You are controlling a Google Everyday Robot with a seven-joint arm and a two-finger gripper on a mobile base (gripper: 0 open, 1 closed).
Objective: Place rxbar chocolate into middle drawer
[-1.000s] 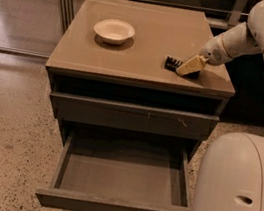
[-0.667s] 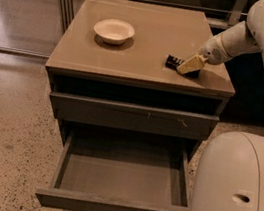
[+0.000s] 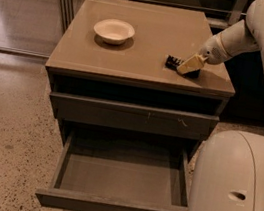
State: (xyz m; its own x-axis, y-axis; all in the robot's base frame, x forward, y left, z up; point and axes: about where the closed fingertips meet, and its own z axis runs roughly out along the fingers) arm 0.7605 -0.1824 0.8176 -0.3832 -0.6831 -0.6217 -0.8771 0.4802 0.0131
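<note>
While the gripper [image 3: 190, 65] sits low over the bar [image 3: 176, 63], near the front right corner of the top [image 3: 148, 39], whether it has a grip cannot be told.

Camera view, risks: a shallow pinch on the flat wrapper could slip. A nudge could push the bar off the near edge, into the drawer [image 3: 119, 179] below.

Room: the drawer stands pulled out below, inside bare. The closed upper front [image 3: 120, 114] overhangs its back, so the drop should come forward of that. Bowl [image 3: 114, 30] well apart, left. Robot body [image 3: 232, 196] crowds the drawer's right side.
</note>
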